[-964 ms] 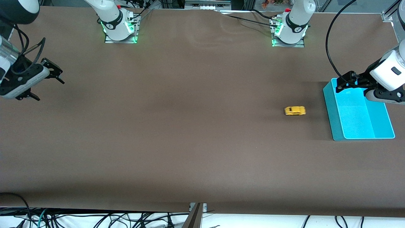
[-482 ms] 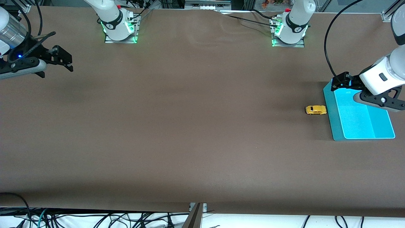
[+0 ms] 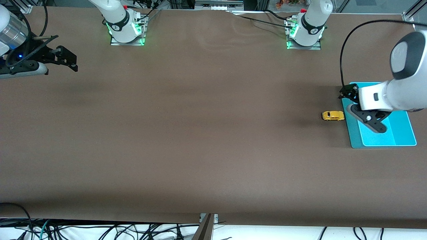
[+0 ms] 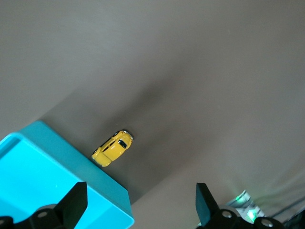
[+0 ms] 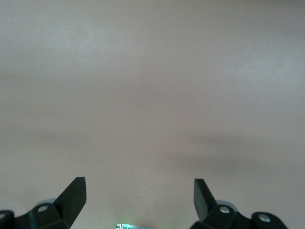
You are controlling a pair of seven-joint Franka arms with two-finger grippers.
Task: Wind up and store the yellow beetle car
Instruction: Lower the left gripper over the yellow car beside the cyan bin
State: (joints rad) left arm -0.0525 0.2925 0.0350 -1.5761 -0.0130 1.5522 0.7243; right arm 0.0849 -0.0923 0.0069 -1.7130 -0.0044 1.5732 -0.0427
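Cyan bin (image 3: 405, 133) is sitting on the table (image 3: 200, 133) at the left arm's end; nothing is showing inside its visible part, though the arm is covering some of it. Yellow beetle car (image 3: 333, 115) is resting on the table right against the bin's outer wall, on its wheels: tiny, bright yellow, rounded body, dark windows. In the left wrist view the car (image 4: 112, 148) is lying out ahead of the fingers (image 4: 76, 202), at the bin (image 4: 33, 176) wall. Left gripper (image 3: 347, 91) is hovering over the bin's edge, its 2 fingers spread apart, gripping nothing. Right gripper (image 3: 68, 61) is waiting above the table's other end, fingers (image 5: 74, 193) apart, bare table below.
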